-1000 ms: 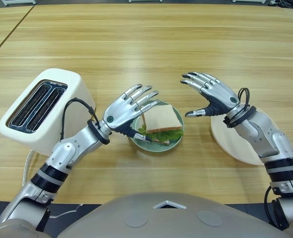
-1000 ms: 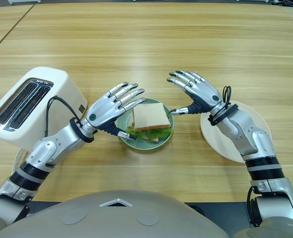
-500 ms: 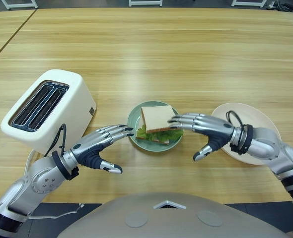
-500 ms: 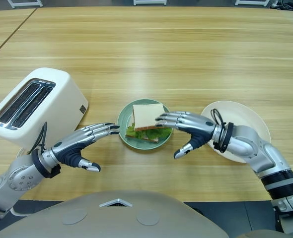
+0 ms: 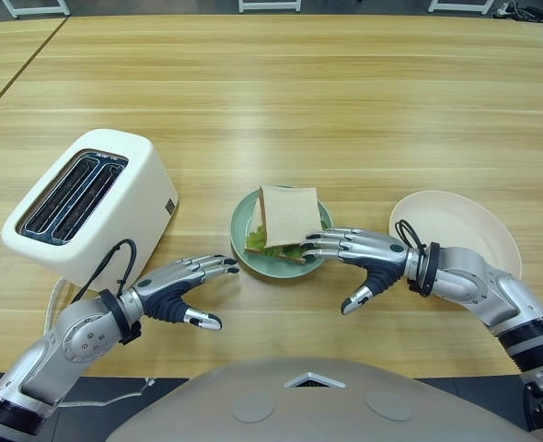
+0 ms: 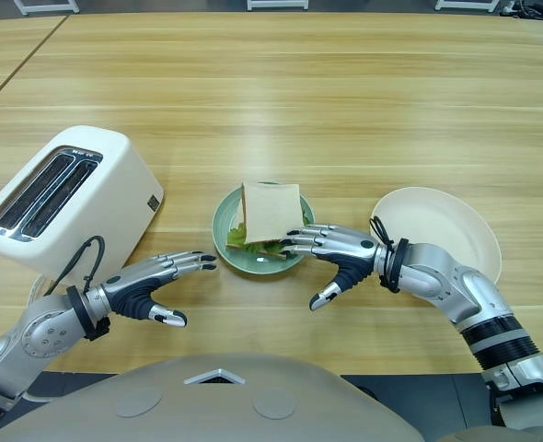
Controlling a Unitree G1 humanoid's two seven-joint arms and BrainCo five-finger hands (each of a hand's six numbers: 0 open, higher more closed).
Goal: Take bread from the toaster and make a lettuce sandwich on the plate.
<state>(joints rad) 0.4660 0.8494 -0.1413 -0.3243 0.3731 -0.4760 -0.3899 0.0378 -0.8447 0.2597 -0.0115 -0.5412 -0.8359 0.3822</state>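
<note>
We have brought both hands down. The right hand point(image 5: 362, 257), fingers flat and holding nothing, now touches the sandwich point(image 5: 285, 215) on the plate point(image 5: 238, 224). The left hand point(image 5: 173, 296), fingers straight and empty, lies just short of the rim. The sandwich looks finished to us.

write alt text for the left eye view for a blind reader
A lettuce sandwich sits on a green plate, the open right hand at its edge, the open left hand nearby. A toaster stands left, a cream plate right.

Toaster point(image 5: 87, 207) stands left, cream plate point(image 5: 460, 226) right; open table point(image 5: 299, 92) lies beyond.
</note>
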